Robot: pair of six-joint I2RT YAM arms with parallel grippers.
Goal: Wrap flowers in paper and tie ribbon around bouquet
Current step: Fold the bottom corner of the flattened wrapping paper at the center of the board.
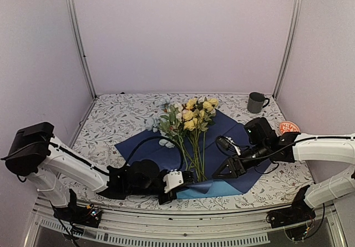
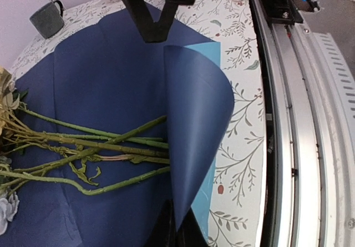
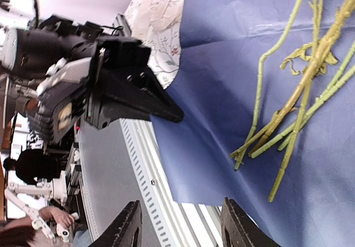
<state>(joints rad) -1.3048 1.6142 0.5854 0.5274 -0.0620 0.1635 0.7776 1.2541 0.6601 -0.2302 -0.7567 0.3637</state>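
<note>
The paper (image 1: 166, 150) lies navy face up on the tablecloth, its light blue underside (image 1: 222, 189) showing at the near corner. The flowers (image 1: 191, 116) rest on it, blooms far and green stems (image 2: 100, 141) toward the near edge. My left gripper (image 2: 177, 230) is shut on the near corner of the paper, and the lifted flap (image 2: 199, 108) curls upright over the stem ends. My right gripper (image 3: 183, 230) stands open just above the paper's near right part, close to the stem ends (image 3: 277, 130), with nothing between its fingers. The ribbon is out of view.
A dark grey mug (image 1: 255, 102) stands at the back right. A small orange-and-white dish (image 1: 288, 127) sits near the right wall. A slotted metal rail (image 1: 183, 225) runs along the near table edge, right beside both grippers. Frame posts rise at the back corners.
</note>
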